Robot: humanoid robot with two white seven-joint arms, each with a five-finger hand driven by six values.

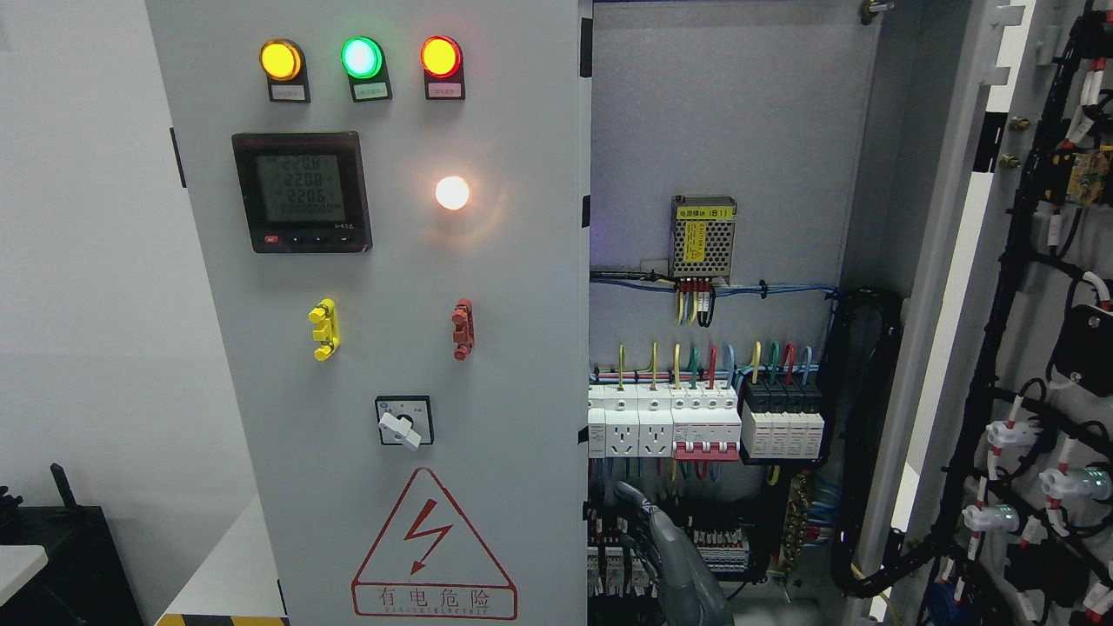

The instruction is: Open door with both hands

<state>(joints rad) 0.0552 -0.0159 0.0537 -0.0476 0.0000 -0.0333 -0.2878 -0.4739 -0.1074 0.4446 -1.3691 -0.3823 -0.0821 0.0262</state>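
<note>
matt grey metal door (391,261), glossy plastic lamps (361,57)

Right door (1035,348) swung open, left door (391,348) shut; grey fingers (683,556) by breakers (704,422).

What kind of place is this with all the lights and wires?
Probably an electrical room or workshop: an electrical cabinet's left door carries indicator lights and a shock warning sign, and rows of circuit breakers sit inside.
</note>
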